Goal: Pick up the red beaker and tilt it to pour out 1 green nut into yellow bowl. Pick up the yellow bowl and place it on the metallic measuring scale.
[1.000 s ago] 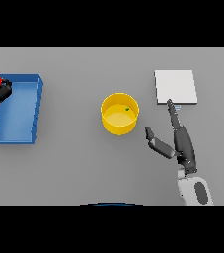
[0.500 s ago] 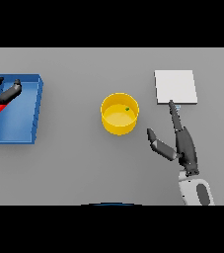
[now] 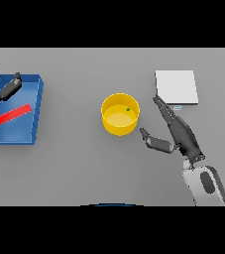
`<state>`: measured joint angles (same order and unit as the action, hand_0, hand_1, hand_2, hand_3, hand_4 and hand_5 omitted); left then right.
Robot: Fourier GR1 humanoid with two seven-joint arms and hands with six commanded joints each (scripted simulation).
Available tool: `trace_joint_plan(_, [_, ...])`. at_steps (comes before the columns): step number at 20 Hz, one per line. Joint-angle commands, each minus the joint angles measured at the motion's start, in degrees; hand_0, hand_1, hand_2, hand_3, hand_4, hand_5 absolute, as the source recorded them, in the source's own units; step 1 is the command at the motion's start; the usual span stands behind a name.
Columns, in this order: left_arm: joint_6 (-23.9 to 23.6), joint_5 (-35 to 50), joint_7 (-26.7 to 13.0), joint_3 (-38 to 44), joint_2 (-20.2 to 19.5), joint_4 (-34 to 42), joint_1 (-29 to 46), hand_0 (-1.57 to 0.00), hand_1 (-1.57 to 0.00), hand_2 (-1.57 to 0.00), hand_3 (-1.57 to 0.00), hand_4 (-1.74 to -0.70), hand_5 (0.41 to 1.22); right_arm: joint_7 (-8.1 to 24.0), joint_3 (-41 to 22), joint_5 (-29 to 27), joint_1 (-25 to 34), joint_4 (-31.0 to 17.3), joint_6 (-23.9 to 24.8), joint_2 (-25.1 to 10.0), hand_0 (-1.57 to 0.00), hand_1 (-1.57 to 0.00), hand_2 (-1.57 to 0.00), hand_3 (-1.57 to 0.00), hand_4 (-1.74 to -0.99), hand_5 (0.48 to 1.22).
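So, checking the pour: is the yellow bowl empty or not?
Not empty: one green nut lies inside the yellow bowl, near its far right rim.

Left hand let go of red beaker; it now lies flat in blue tray, apparently. Right hand edged toward yellow bowl.

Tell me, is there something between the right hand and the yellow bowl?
Nothing visible. The right hand is open just right of the yellow bowl, with only bare table between them.
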<state>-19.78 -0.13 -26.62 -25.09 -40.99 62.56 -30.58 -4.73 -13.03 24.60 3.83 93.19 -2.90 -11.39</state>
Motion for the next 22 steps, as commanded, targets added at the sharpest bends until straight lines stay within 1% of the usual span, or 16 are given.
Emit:
trace_joint_plan(1, [-0.16,-0.01,-0.19,-0.28,0.53,0.11,-0.03,-0.03,-0.03,-0.03,-0.03,-0.75,0.662,1.25,-0.92,1.73,2.39,-1.28,-1.78,-1.89,0.00,0.00,0.00,0.00,-1.071,0.678])
trace_joint_plan(2, [-0.32,-0.01,0.92,-0.19,0.50,-0.11,0.32,-0.03,-0.02,-0.02,-0.02,-0.74,0.664,1.39,-1.99,3.09,3.82,-2.25,-3.77,-3.80,0.00,0.00,0.00,0.00,-1.094,0.677])
trace_joint_plan(3, [-0.34,0.05,0.77,-0.28,0.44,0.30,0.50,-0.02,-0.02,-0.02,-0.02,-0.74,0.668,1.46,-3.51,5.50,6.45,-2.60,-4.76,-5.19,0.00,0.00,0.00,0.00,-1.122,0.674])
trace_joint_plan(4, [-0.36,0.04,0.81,-0.39,0.32,0.65,0.83,-0.02,-0.01,-0.01,-0.01,-0.74,0.673,0.58,-4.41,7.19,8.28,-3.58,-5.55,-6.71,0.00,0.00,0.00,0.00,-1.151,0.672])
trace_joint_plan(5, [-0.25,0.06,0.61,-0.35,0.02,0.54,0.93,-0.01,-0.01,-0.01,-0.01,-0.73,0.677,0.69,-6.22,9.00,10.38,-4.73,-7.22,-7.54,0.00,0.00,0.00,0.00,-1.174,0.674])
trace_joint_plan(6, [-0.16,-0.06,0.66,-0.52,0.28,0.15,0.63,-0.01,-0.01,-0.01,-0.01,-0.73,0.680,-0.01,-7.66,10.63,12.16,-5.79,-8.47,-8.59,0.00,0.00,0.00,0.00,-1.192,0.677])
trace_joint_plan(7, [0.04,0.24,0.83,-0.48,0.22,0.40,0.98,-0.01,-0.01,-0.01,-0.01,-0.74,0.685,-0.80,-8.72,11.63,14.42,-7.23,-10.05,-9.64,0.00,0.00,0.00,0.00,-1.197,0.677])
trace_joint_plan(8, [0.02,0.29,0.39,-0.21,-0.45,0.77,0.99,-0.01,0.00,-0.01,0.00,-0.74,0.689,-1.44,-9.94,12.88,15.99,-8.03,-10.59,-9.90,0.00,0.00,0.00,0.00,-1.207,0.674])
trace_joint_plan(10, [0.29,0.21,-0.53,-0.50,-0.03,0.38,0.17,0.00,0.00,0.00,0.00,-0.74,0.696,-3.66,-13.15,16.37,20.03,-10.25,-12.81,-11.92,0.00,0.00,0.00,0.00,-1.225,0.684])
trace_joint_plan(11, [0.27,0.01,-0.39,-0.64,-0.17,0.20,0.44,0.00,0.00,0.00,0.00,-0.74,0.699,-4.72,-14.44,17.95,21.95,-11.60,-13.79,-13.09,0.00,0.00,0.00,0.00,-1.226,0.692])
trace_joint_plan(13, [0.42,0.26,-0.12,-0.47,-0.97,1.43,1.19,0.00,0.00,0.00,0.00,-0.74,0.702,-5.85,-17.27,20.53,24.59,-12.83,-15.89,-14.07,0.00,0.00,0.00,0.00,-1.223,0.703])
trace_joint_plan(15, [0.03,0.04,-0.13,-0.67,-0.72,1.18,1.43,0.00,0.00,0.00,0.00,-0.74,0.704,-5.89,-19.73,22.89,27.29,-16.07,-16.49,-13.16,0.00,0.00,0.00,0.00,-1.215,0.711])
trace_joint_plan(17, [0.04,0.12,-0.60,-0.34,-1.35,1.63,1.19,0.00,0.00,0.00,0.00,-0.75,0.707,-7.34,-21.48,23.73,29.03,-18.11,-17.95,-12.90,0.00,0.00,0.00,0.00,-1.215,0.717])
trace_joint_plan(18, [0.29,0.26,-0.65,-0.36,-1.47,1.70,1.35,0.00,0.00,0.00,0.00,-0.75,0.704,-6.77,-22.12,23.86,30.01,-19.08,-19.03,-12.01,0.00,0.00,0.00,0.00,-1.218,0.720])
trace_joint_plan(21, [0.47,0.10,-0.09,-0.52,-1.40,1.02,1.38,0.00,0.00,0.00,0.00,-0.74,0.698,-7.68,-23.67,24.14,32.40,-22.39,-20.78,-10.49,0.00,0.00,0.00,0.00,-1.231,0.725])
trace_joint_plan(22, [0.59,0.25,0.44,-0.19,-2.08,1.32,1.71,0.00,0.00,0.00,0.00,-0.74,0.698,-7.66,-24.57,24.86,32.73,-23.47,-20.56,-9.77,0.00,0.00,0.00,0.00,-1.238,0.727])
